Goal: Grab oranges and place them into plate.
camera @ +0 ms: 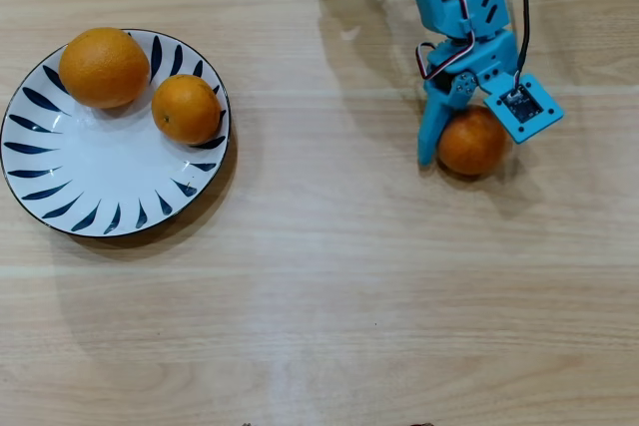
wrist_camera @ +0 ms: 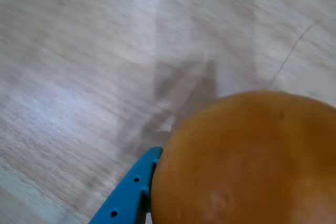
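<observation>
A large orange (camera: 103,67) and a smaller orange (camera: 186,108) lie on the upper part of the white plate with blue strokes (camera: 95,182) at the left of the overhead view. A third orange (camera: 471,142) is at the right, between the jaws of my blue gripper (camera: 465,152), which is closing on it. One finger (camera: 429,142) is at its left side; the other is hidden under the wrist camera mount. In the wrist view this orange (wrist_camera: 247,161) fills the lower right, sharp against the blurred table, with a blue finger (wrist_camera: 128,195) touching its left edge.
The wooden table (camera: 329,276) stretches between the plate and the gripper with nothing lying on it. The arm (camera: 464,7) with its cables comes down from the top edge. The plate's lower half holds nothing.
</observation>
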Controlling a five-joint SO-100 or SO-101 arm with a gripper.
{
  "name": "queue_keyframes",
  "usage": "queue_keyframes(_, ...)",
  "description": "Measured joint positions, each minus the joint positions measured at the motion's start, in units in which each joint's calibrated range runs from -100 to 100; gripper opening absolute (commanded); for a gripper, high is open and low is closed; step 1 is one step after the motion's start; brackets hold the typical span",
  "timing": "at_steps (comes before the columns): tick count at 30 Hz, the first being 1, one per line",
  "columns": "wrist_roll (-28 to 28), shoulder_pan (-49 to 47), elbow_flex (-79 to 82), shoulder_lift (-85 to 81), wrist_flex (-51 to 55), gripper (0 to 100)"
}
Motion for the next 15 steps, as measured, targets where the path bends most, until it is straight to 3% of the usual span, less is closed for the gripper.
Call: queue_keyframes(15,-0.05,0.84,0.00,-0.08,0.00,29)
